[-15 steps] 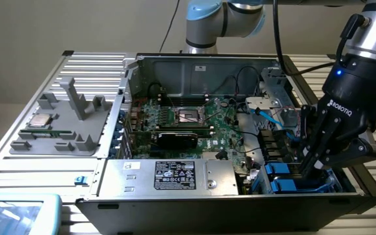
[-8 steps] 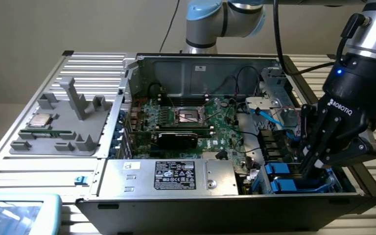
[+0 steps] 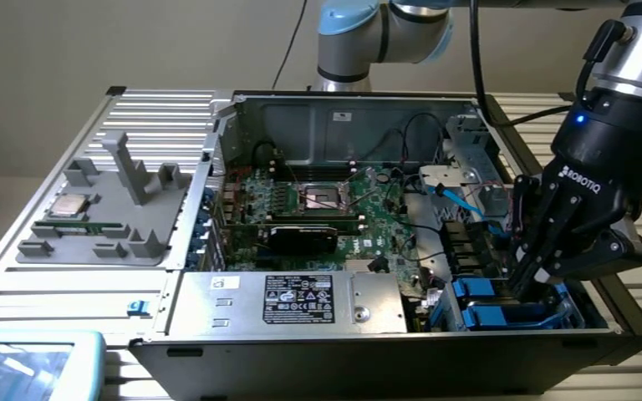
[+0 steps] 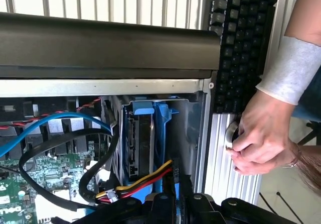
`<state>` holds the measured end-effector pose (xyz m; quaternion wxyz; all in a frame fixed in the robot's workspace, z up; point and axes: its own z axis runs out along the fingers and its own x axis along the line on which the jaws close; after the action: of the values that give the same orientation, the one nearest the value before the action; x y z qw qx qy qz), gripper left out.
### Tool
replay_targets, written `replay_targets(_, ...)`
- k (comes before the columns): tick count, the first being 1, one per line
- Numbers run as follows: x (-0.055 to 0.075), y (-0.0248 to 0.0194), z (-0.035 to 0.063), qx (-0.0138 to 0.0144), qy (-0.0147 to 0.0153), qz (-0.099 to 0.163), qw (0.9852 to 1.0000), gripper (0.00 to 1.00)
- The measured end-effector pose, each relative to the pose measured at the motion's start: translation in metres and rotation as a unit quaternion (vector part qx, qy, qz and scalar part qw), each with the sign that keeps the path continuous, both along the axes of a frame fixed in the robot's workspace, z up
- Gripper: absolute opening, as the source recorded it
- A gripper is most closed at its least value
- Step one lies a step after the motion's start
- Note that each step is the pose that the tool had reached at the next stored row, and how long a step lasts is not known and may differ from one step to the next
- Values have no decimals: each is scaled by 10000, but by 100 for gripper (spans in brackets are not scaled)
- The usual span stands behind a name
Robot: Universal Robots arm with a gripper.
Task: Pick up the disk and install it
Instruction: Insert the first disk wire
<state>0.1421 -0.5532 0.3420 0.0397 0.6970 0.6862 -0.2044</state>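
The disk [image 4: 143, 143] stands edge-on in the drive bay at the corner of the open computer case [image 3: 333, 109], silver-grey with a blue carrier rail [image 4: 161, 133] along its side. My gripper [image 3: 525, 284] reaches down into that bay at the exterior view's right, beside two blue carriers [image 3: 480, 302]. In the wrist view my gripper [image 4: 175, 199] sits right over the disk's end. Its fingers are close together, with the blue rail running in between them. Red, yellow and black wires [image 4: 140, 181] cross just in front of the fingers.
A big grey box with a black label [image 3: 298, 301] fills the case's near side. Blue and black cables [image 4: 60, 128] loop over the green board. A grey tray [image 3: 109, 242] holds a square chip [image 3: 70, 205]. A person's hand [image 4: 261, 133] rests by a black keyboard [image 4: 241, 43].
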Motion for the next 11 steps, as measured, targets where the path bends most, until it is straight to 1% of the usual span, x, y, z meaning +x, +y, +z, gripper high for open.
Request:
replay_targets(4,10,4,-1,-3,41,-56,10000,16)
replay_targets(6,16,4,-1,-12,58,-83,9999,16)
replay_targets(7,19,4,-1,-24,65,-98,9999,16)
replay_targets(8,22,4,-1,-44,73,-114,9999,16)
replay_targets(9,25,4,-1,-81,76,-132,9999,16)
replay_targets(10,25,4,0,-92,76,-135,9998,16)
replay_targets(11,25,4,0,-92,76,-135,9998,16)
